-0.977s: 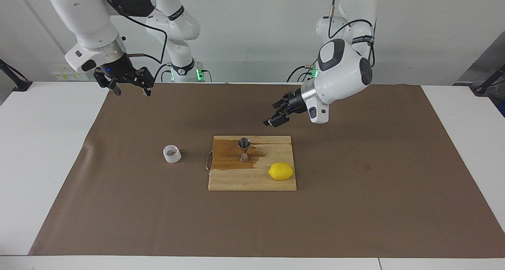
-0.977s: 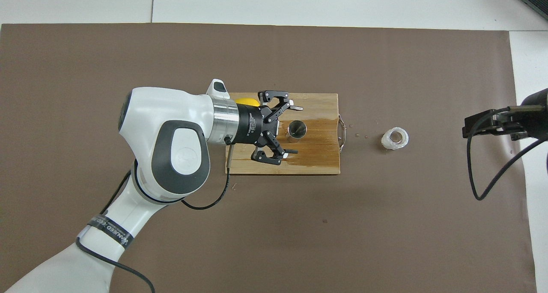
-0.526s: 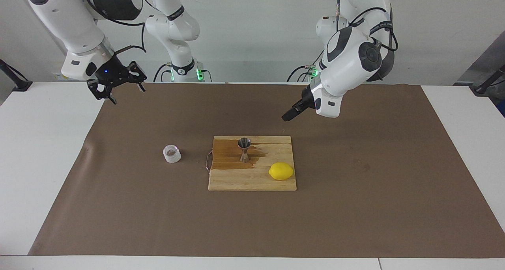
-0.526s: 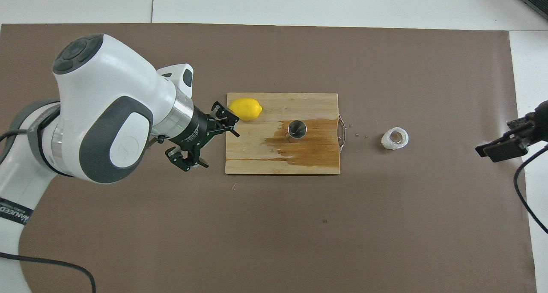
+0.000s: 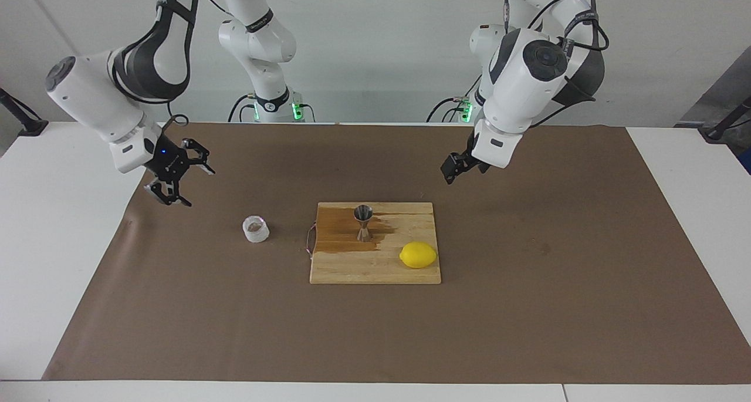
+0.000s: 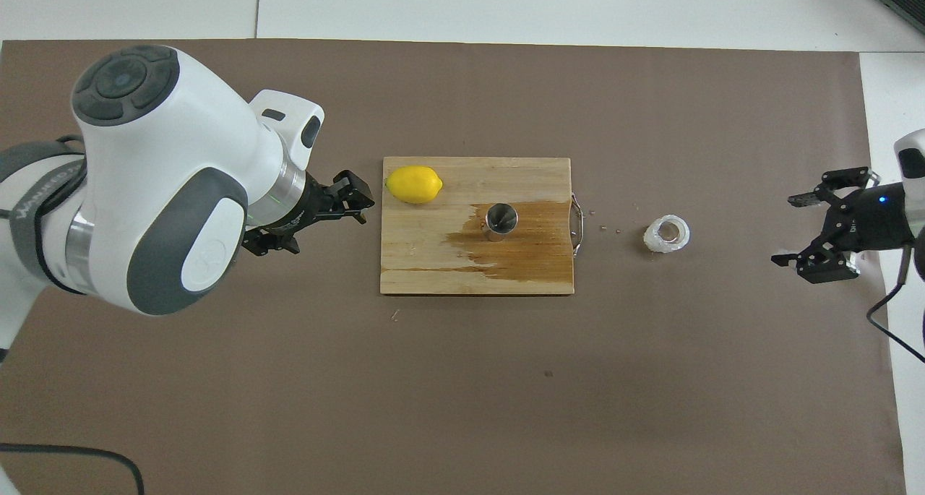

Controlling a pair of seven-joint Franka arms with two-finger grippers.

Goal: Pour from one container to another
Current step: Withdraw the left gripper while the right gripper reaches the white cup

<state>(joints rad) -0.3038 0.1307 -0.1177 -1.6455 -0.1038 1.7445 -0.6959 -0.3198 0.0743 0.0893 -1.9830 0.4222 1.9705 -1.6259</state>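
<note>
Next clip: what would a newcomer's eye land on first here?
Probably the bright yellow lemon on the wooden cutting board, beside a dark wet stain around the upright steel hourglass jigger. The clear squat cup stands on the brown mat toward the right arm's end.

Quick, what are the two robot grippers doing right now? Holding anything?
Left gripper: open, holding nothing, up over the brown mat beside the cutting board.
Right gripper: open, holding nothing, over the mat's edge.

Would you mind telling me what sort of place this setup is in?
Probably a robotics lab staging kitchen or bar tasks: a paper-covered table and a wooden cutting board holding a steel jigger and lemon.
</note>
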